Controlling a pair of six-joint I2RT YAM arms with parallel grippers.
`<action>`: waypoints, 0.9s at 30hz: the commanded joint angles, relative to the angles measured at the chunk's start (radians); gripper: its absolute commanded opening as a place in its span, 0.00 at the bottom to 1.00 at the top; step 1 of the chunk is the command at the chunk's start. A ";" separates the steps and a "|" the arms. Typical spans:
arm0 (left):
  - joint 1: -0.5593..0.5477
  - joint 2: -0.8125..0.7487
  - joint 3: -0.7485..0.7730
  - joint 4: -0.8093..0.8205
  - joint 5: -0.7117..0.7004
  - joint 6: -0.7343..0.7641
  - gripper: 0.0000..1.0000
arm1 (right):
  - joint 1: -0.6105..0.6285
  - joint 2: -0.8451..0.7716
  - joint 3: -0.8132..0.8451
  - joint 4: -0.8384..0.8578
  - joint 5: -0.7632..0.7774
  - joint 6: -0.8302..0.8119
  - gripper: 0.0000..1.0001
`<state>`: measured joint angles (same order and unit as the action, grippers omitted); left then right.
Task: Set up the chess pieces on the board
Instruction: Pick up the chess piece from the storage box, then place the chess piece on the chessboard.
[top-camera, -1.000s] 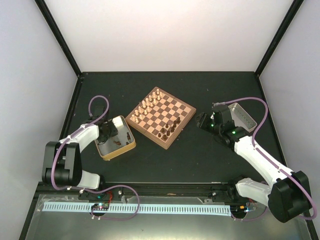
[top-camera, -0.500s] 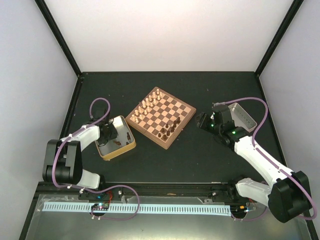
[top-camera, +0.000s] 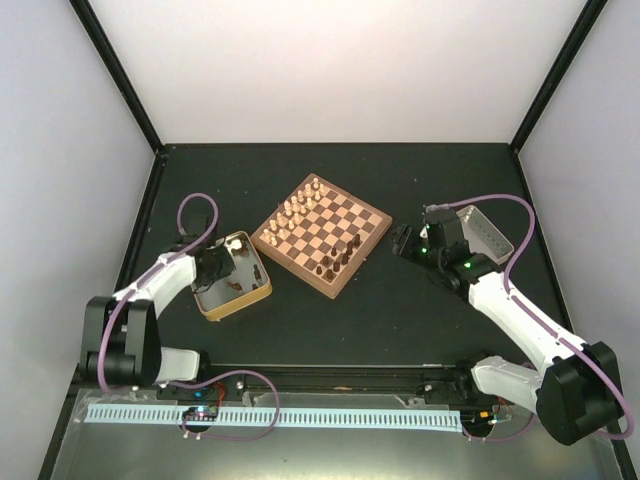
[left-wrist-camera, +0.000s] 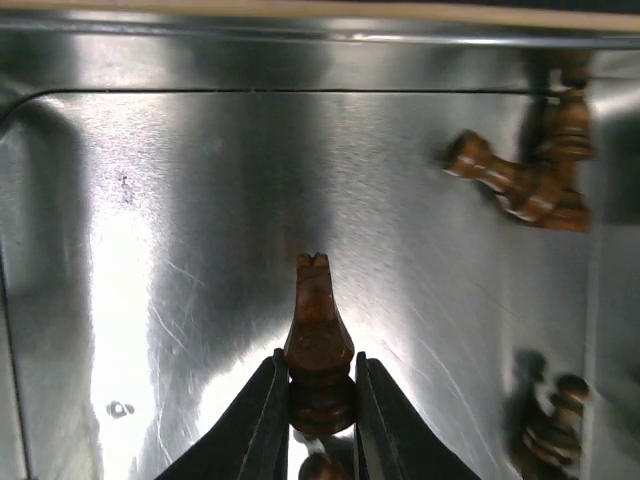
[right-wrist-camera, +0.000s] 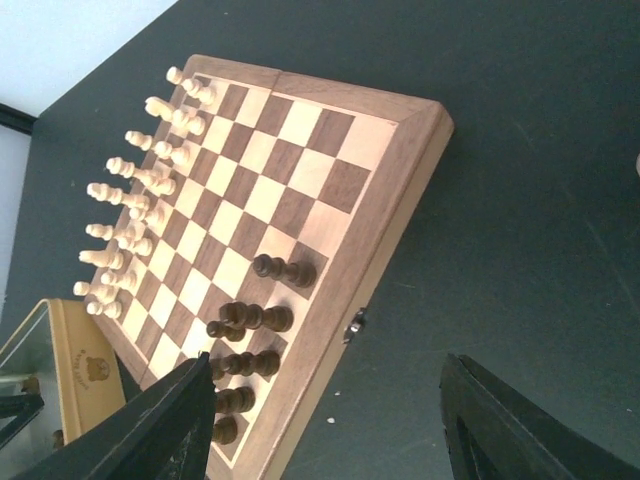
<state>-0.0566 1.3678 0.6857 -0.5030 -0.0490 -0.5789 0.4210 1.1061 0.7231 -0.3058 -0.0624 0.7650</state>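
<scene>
- Dark brown wood sat pinched in the left gripper (left-wrist-camera: 320, 385): one dark chessman (left-wrist-camera: 317, 330), caught at its base with both black fingers (left-wrist-camera: 262, 420) pressed tight against its sides and its notched top pointing away from the wrist
- That gripper was down inside the metal tray (left-wrist-camera: 150, 250), holding the chessman low over the shiny floor; I couldn't tell whether it touched the metal
- More dark chess pieces (left-wrist-camera: 520, 185) lay on their sides in the tray, a small tangle against the right wall near the far corner and another couple (left-wrist-camera: 550, 430) lower along the same wall
- From above, the yellow-rimmed tray lay just beside the board (top-camera: 322, 235), off its left corner
- On the board, which sat turned at an angle mid-table, cream chessmen (right-wrist-camera: 140, 180) filled two rows on one side and a handful of dark ones (right-wrist-camera: 245, 340) stood on the opposite side, nearest the arms
- Off the board's right corner the right gripper (right-wrist-camera: 325, 370) hung above the black table (right-wrist-camera: 520, 200), jaws spread wide, nothing between them
- Behind the right arm lay a grey tray (top-camera: 490, 232), well apart from the board
</scene>
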 joint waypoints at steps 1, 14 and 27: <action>-0.026 -0.120 0.056 -0.091 0.055 0.033 0.08 | 0.003 0.017 0.003 0.066 -0.082 -0.009 0.62; -0.283 -0.283 0.064 0.304 0.660 0.217 0.10 | 0.039 0.173 0.122 0.279 -0.707 -0.091 0.68; -0.403 -0.257 0.064 0.652 1.053 0.231 0.10 | 0.104 0.139 0.255 0.238 -0.875 -0.159 0.66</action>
<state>-0.4419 1.1042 0.7219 0.0219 0.8379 -0.3676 0.4988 1.2625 0.9188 -0.0479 -0.8780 0.6613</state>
